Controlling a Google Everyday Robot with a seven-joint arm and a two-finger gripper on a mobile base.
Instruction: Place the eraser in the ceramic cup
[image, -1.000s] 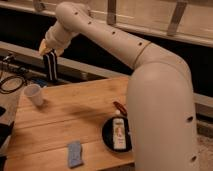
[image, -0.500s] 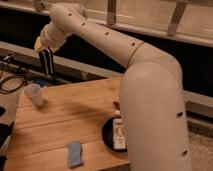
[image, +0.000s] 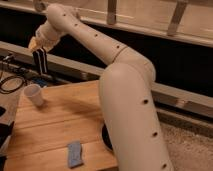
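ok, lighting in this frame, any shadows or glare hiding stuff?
Camera view: warm light, no glare on the wooden table; the shut pincer, upper left beyond the ceramic cup, blends into the dark backdrop; the eraser stands out; the arm hides most of the black bowl.

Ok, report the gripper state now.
Gripper: fingers closed, nothing seen held, raised above and behind the cup; eraser lies on the table.

The ceramic cup (image: 33, 94) is being shown in plain white and the eraser (image: 75, 153) in greyish blue, on a desk (image: 65, 120) of pale brown planks. The tool (image: 41, 70), above the desk's far left edge, is being seen as black (its arm (image: 120, 90) cream, dotted with dark spots).
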